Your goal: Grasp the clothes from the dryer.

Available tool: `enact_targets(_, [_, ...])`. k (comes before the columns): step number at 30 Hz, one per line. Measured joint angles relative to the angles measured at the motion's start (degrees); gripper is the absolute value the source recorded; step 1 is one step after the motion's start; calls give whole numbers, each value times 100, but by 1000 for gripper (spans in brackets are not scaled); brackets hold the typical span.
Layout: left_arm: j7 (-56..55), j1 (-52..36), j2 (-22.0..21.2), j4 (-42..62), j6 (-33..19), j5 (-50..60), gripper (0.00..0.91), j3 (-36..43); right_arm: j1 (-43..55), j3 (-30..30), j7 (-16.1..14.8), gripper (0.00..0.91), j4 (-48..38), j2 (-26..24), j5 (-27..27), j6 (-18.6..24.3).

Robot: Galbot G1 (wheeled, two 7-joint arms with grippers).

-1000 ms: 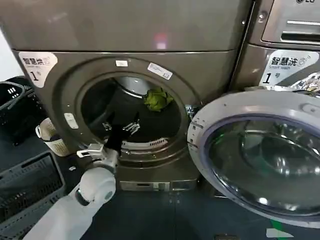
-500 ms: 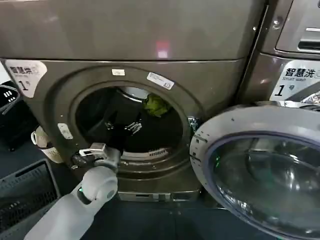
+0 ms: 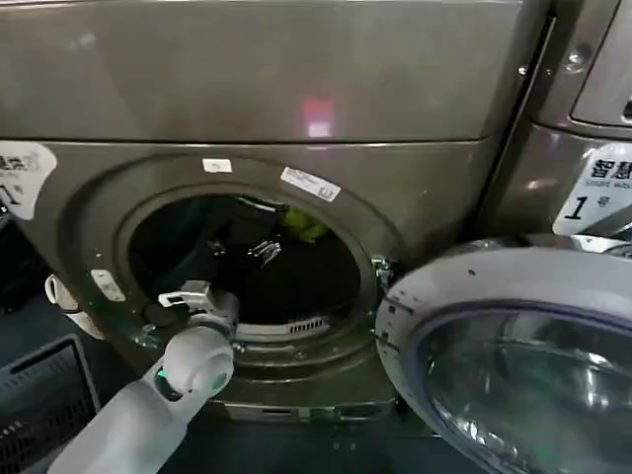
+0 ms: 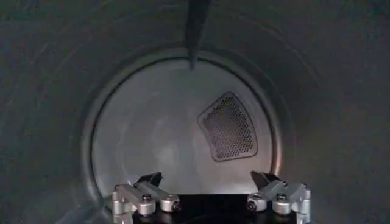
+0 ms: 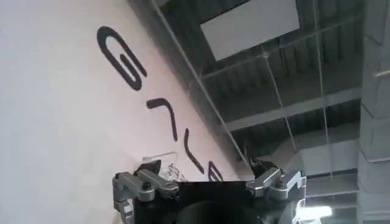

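The left hand (image 3: 240,250) hung unclenched and empty inside the big bronze-grey front-loading dryer (image 3: 296,109), the small yellow-green cloth bundle (image 3: 304,225) lying deeper and off toward the right, so a straight reach risked closing on nothing.

We see the dryer (image 3: 296,79) in brushed bronze-grey metal, faintly glossy; clothes (image 3: 304,225) soft wrinkly cloth; door (image 3: 513,365) glossy glass in smooth plastic rim; left end effector (image 4: 210,196) bare metal fingers, matt black body.
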Motion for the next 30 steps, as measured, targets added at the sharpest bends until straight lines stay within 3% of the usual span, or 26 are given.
enact_targets(17, [76, -602, -455, 817, -106, 244, 907, 355, -33, 104, -21, 907, 5, 46, 6, 25])
enact_targets(30, [249, -1408, -1191, 2328, -340, 625, 907, 620, 19, 55, -65, 907, -1, 55, 10, 71])
